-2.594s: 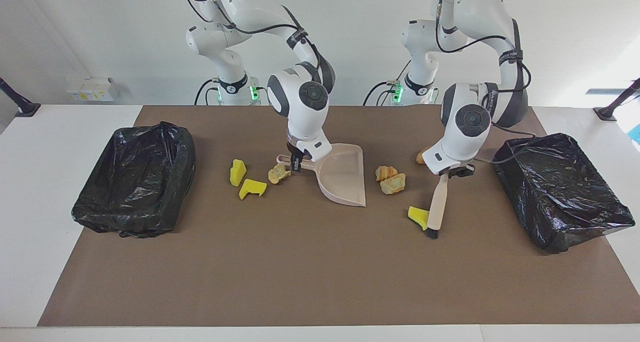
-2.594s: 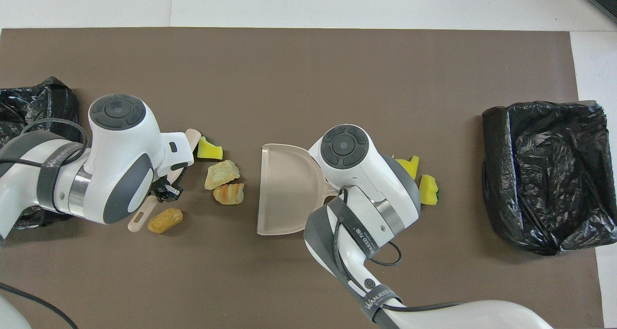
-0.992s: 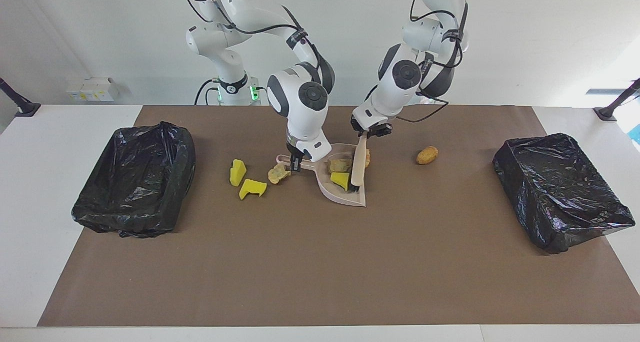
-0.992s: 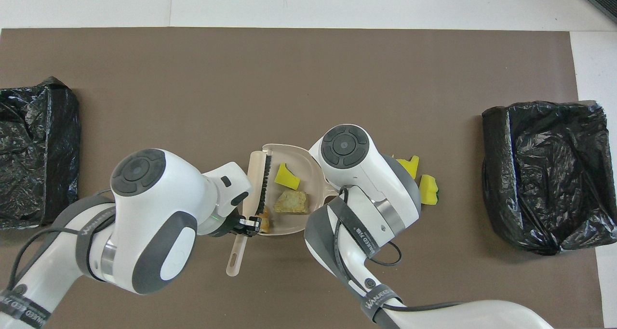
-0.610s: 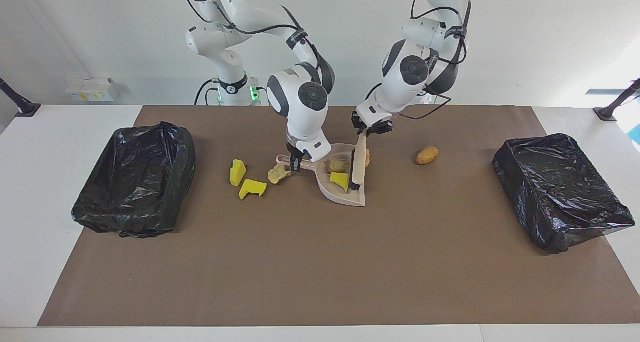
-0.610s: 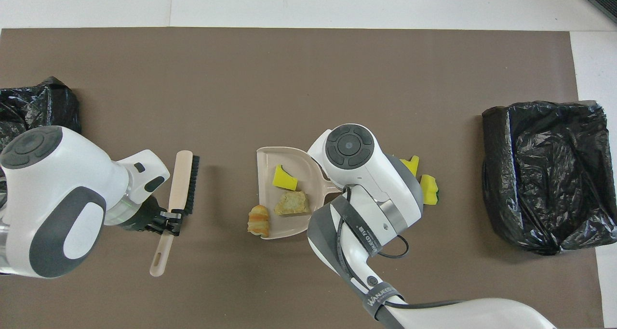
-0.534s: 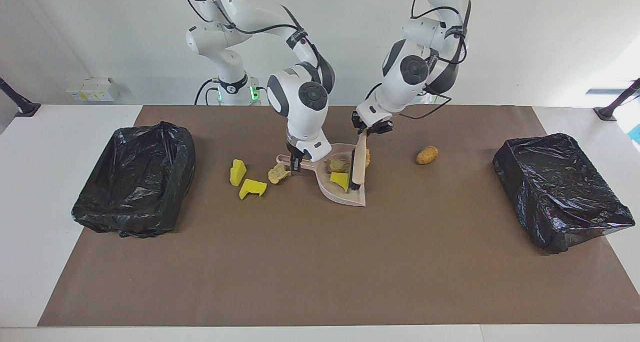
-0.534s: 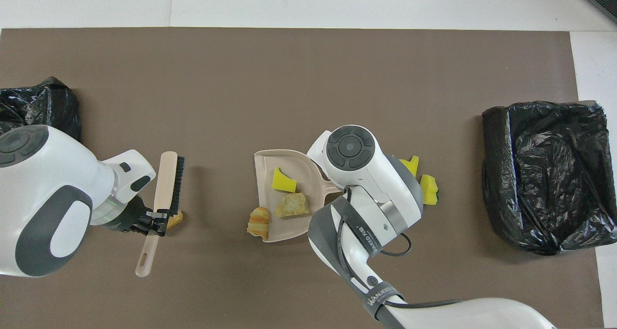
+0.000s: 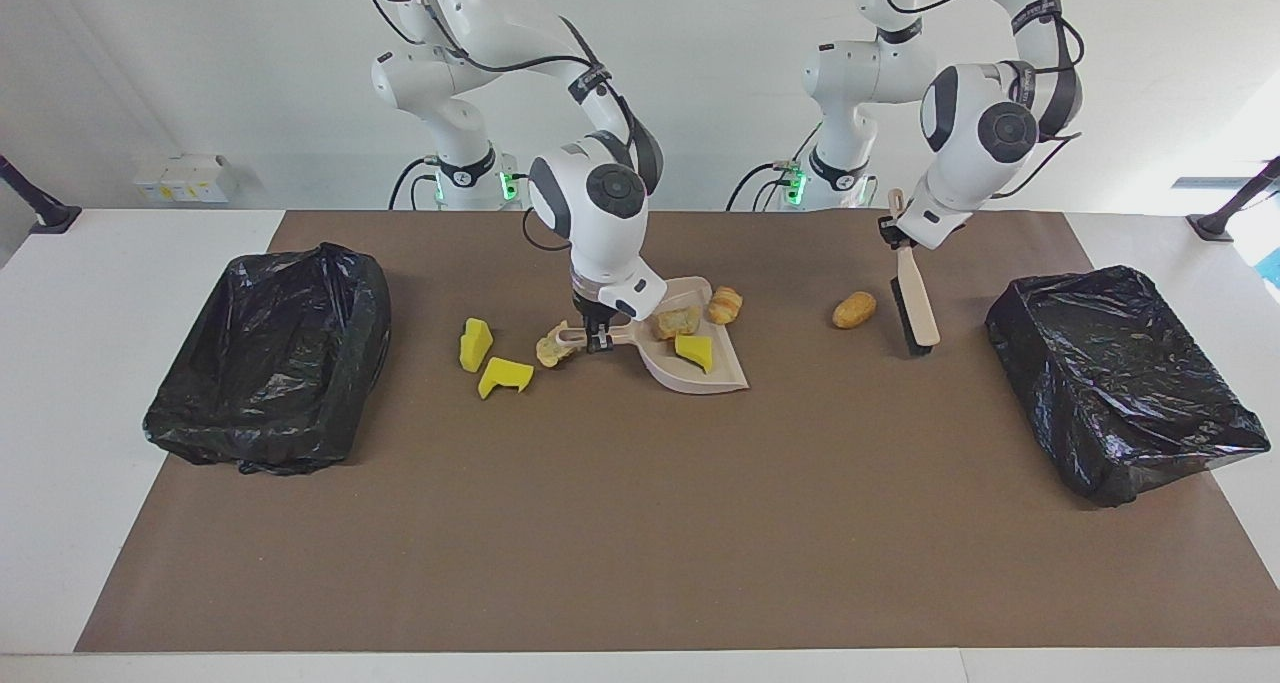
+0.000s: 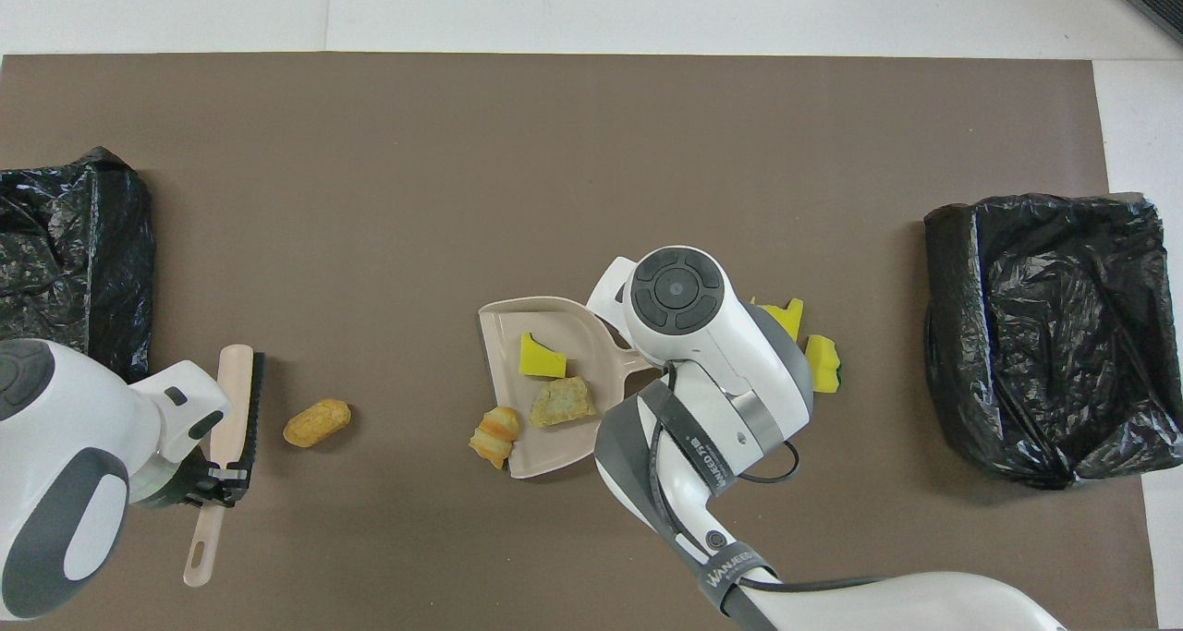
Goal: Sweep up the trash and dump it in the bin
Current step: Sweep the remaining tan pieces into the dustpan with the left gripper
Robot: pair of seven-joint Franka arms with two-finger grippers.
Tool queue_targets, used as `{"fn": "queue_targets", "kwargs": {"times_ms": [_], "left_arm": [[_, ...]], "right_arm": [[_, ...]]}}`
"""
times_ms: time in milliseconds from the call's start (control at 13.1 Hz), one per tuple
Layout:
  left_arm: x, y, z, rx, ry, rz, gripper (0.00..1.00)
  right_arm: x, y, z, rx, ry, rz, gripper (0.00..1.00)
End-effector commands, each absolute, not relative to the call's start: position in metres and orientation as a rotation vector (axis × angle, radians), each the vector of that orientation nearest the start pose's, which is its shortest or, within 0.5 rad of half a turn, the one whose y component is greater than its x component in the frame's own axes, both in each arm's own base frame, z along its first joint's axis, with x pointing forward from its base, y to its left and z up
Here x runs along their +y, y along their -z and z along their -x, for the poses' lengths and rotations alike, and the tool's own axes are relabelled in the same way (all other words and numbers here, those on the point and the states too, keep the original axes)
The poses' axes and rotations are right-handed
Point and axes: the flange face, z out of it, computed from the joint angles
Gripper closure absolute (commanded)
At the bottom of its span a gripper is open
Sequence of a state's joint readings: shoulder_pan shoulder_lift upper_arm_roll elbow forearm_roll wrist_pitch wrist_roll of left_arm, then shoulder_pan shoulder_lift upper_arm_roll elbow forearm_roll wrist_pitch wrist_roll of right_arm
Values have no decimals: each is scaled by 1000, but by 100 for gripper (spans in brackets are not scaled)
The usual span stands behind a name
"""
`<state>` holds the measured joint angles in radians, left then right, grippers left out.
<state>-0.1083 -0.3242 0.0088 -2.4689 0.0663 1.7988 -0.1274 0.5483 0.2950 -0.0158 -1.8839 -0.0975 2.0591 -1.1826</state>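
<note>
Now brush point(image 9: 914, 308) away from dustpan point(image 9: 722, 375)

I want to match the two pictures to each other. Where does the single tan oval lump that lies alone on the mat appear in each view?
Facing view: the tan oval lump lies on the mat, right of centre, beside the brush.
Overhead view: the same lump lies at lower left, beside the brush.
Shared landmark: the brush, held by the left gripper.

facing cam high across table, overhead steep, both share mat point(image 9: 640, 523)
</note>
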Motion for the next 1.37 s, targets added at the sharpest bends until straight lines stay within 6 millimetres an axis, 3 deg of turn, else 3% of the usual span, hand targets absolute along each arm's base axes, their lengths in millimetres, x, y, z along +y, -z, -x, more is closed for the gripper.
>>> {"fn": "queue_targets", "kwargs": {"times_ms": [0,305,610,839,1144,1297], "left_arm": [[-62,-375,-367,-46,-437,2954,100],[-129,-363,-343,-149,-409,2950,100],[-151,-354,-348,-191,-381,3032,100],[-182,-338,-347,-201,-392,3091,100],[-243,-317,-343,-304,-346,3152,100],[-263,-317,-352,-295,-310,3203,100]], "right_arm": [[298,-342,-515,2419,209,-1929,100],[296,-341,-511,2379,216,-1978,100],[294,-341,-512,2375,220,-1983,100],[295,-344,-507,2308,302,-2060,100],[298,-350,-503,2238,368,-2124,100],[298,-351,-504,2239,371,-2121,100]]}}
